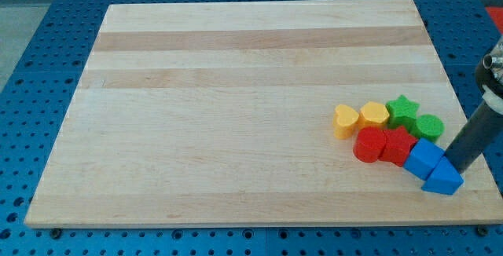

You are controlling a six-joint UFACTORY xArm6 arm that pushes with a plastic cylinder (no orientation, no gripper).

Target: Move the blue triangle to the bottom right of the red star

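Observation:
The blue triangle [443,179] lies near the board's bottom right corner, touching a blue cube [424,158] on its upper left. The red star [398,144] sits just left of the blue cube, so the triangle is at the star's lower right. My tip [456,167] comes in from the view's right and rests against the triangle's upper right edge, beside the blue cube.
A red cylinder [369,144] touches the red star's left side. Above them are a yellow heart [345,120], a yellow block [375,115], a green star [404,110] and a green round block [429,126]. The wooden board's [236,91] right edge is close.

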